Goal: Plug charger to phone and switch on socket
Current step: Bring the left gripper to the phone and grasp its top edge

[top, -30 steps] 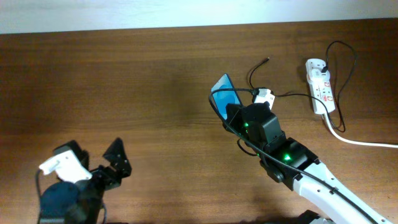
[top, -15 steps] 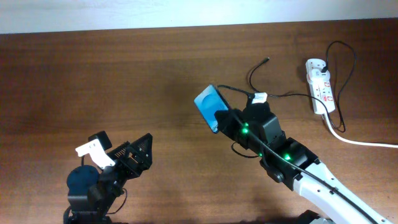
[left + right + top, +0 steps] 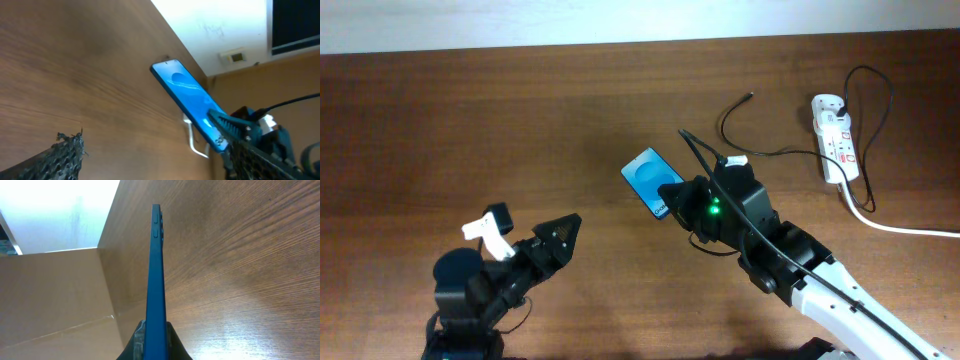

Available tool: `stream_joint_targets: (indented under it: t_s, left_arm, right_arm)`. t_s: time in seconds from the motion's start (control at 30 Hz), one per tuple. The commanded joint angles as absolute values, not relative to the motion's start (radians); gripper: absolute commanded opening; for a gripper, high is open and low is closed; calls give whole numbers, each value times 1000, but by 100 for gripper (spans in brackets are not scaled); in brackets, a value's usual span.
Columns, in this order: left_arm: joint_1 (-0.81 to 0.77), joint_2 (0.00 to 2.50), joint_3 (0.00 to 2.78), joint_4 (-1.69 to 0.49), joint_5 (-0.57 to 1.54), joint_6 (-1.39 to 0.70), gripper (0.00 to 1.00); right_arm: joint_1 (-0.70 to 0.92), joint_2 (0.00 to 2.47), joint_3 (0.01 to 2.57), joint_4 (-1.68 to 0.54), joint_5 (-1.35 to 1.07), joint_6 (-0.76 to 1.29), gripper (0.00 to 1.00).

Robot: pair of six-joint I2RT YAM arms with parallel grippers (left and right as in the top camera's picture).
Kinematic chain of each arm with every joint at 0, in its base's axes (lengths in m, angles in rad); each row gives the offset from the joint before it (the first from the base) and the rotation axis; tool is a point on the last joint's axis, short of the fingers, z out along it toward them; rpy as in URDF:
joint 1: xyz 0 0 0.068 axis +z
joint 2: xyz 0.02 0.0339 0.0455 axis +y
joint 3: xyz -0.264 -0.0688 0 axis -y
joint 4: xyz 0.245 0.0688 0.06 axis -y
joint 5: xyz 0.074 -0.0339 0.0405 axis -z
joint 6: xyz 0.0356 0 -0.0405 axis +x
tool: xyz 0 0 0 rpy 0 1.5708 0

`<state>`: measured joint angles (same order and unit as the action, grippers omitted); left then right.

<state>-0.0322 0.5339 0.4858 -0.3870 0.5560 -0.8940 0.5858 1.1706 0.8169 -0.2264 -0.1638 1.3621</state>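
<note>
Blue phone (image 3: 648,180) clamped, tilted, in right fingers (image 3: 672,203) above desk (image 3: 470,120); left fingers (image 3: 560,235) spread wide at 8 o'clock; socket (image 3: 834,135) at 2 o'clock.

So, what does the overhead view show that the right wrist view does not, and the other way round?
Only overhead: the blue screen of the phone, the socket, the charger cable lying near it, and the left pincer. Only right wrist: the phone seen edge-on, with its side buttons, and a pale wall behind. Both: the phone gripped by the right pincer, and the wooden table.
</note>
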Motion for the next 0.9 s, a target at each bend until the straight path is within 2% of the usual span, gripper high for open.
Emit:
stream_joint_targets:
  t_s: [0.0,0.1,0.33,0.57,0.6,0.63,0.67,0.7,0.77,0.83,0.87]
  left_arm:
    - [-30,641,477,-291,708,-1100,100]
    - [-30,733,477,-223,760,-1259,100]
    - [-30,919,477,-216,767,-1587,99]
    - [-30,943,477,34,760,-1638,95]
    - [-30,943,477,41,760,-1638,87]
    - [-30,943,477,41,760,-1638,69]
    - [-31,943,477,41,760,-1638,62]
    - [-36,943,477,41,760,-1638,60]
    - [-53,943,477,42,760,-1638,70]
    - [-80,943,477,42,760,-1640,75]
    - [-84,943,477,41,760,-1662,82]
  right_arm:
    - [581,1152,829,-215,-173,1362,4]
    - [581,1152,829,-216,-174,1362,4]
    - [581,1152,829,-225,-206,1363,4]
    - [582,1152,828,-224,-264,1363,4]
    - [582,1152,829,-224,-276,1365,4]
    - [582,1152,829,-221,-299,1376,4]
    - [582,1152,829,-216,-348,1403,4]
    - [582,1152,829,-213,-385,1423,4]
    - [582,1152,829,-202,-437,1487,4]
    - [583,1152,829,-191,-454,1556,4]
    - [583,1152,829,-186,-461,1568,4]
